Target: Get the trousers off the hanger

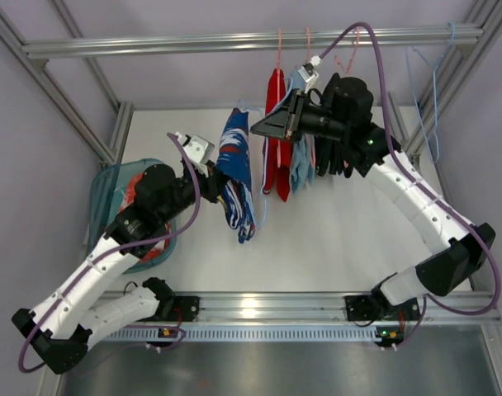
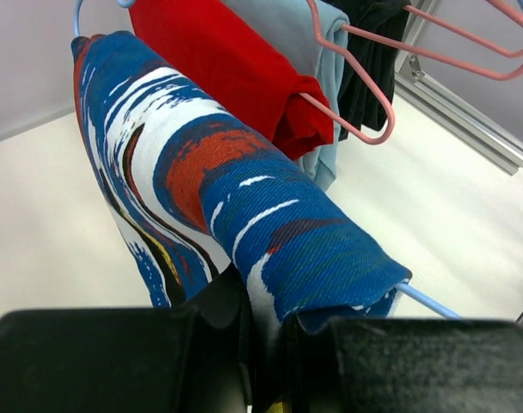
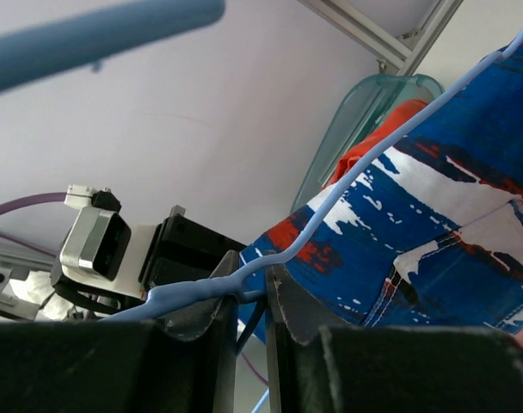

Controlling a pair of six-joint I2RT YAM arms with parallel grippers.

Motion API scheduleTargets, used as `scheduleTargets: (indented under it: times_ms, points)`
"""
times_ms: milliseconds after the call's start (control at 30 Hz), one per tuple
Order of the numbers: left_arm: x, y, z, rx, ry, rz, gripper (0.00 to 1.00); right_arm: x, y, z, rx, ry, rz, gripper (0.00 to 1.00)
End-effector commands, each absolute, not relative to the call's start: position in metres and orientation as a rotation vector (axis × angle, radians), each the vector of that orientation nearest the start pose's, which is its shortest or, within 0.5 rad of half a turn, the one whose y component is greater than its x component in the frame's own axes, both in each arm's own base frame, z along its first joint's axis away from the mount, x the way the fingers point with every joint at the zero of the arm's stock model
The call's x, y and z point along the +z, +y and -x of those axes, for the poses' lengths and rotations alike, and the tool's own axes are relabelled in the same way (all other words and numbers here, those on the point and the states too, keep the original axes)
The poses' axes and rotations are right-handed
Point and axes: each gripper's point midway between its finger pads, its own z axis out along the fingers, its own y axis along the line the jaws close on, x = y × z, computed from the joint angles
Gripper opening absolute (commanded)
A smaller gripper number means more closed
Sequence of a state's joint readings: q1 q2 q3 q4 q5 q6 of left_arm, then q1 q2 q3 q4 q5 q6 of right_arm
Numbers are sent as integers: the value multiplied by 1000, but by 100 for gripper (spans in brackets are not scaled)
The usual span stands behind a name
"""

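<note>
The trousers (image 1: pixel 236 169), blue with white and red streaks, hang folded over the bar of the light-blue wire hanger (image 3: pixel 365 168) above the table's middle. My left gripper (image 1: pixel 220 178) is shut on the trousers' fabric at their near edge (image 2: pixel 270 297); the hanger's bar (image 2: pixel 429 303) sticks out beside the fold. My right gripper (image 1: pixel 258 128) is shut on the hanger's twisted neck (image 3: pixel 244 282), holding it up to the right of the trousers (image 3: pixel 442 215). The hanger's hook is in view.
A plain red garment (image 1: pixel 275 124), a light-blue garment (image 1: pixel 300 165) and dark clothes (image 1: pixel 333 157) hang on pink hangers (image 2: pixel 373 129) from the top rail (image 1: pixel 234 41). A teal basket (image 1: pixel 102 194) with clothes stands at left. Spare blue hangers (image 1: pixel 424 82) hang at right.
</note>
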State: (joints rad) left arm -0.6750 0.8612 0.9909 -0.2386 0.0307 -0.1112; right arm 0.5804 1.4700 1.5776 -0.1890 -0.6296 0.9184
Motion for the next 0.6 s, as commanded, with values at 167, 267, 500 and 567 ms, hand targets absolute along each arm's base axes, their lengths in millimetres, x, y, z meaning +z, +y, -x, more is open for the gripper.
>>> scheduleTargets:
  times_ms: [167,267,500,567]
  points:
    - [403,-205,-225,-651,1350,-552,0,497,309,-280,1542,1653,302,0]
    - [380,-205,-219,-648,1387,-594,0,515,305,-275,1545,1612,312,0]
    - [344,-217,-203,-678,1413,-785,0,531,303,-271,1560,1577,322,0]
    - [335,-220,-200,-690,1430,-814,0,535,303,-269,1566,1568,325,0]
